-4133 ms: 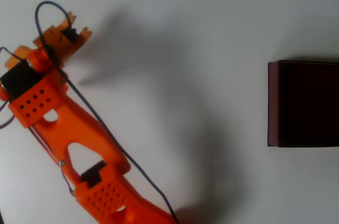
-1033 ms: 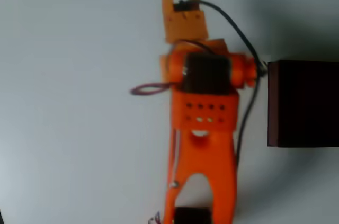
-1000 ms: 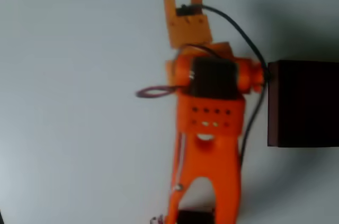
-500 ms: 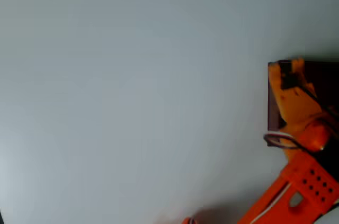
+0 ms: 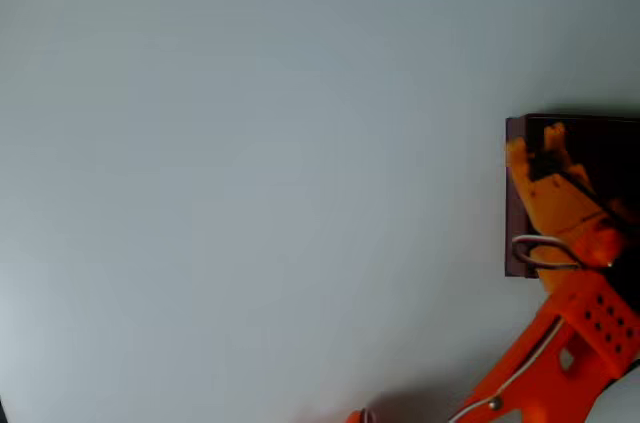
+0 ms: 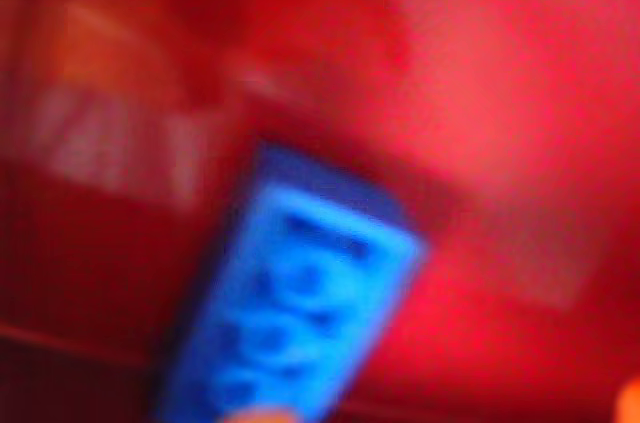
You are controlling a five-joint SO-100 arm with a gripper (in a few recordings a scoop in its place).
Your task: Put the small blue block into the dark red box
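Jaws (image 5: 548, 133) over dark red box (image 5: 516, 193); small blue block (image 6: 295, 308) close below; grip state unclear.

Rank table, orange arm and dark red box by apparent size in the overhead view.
1. Table, by far the largest.
2. Dark red box, cut off at the right edge.
3. Orange arm, close to the box and also cropped, so these two are unsure.

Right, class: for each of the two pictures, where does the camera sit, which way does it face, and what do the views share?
Overhead view: above the table, facing straight down; orange arm and gripper over the dark red box.
Wrist view: on the gripper, facing the small blue block against blurred red.
Shared: the red box.
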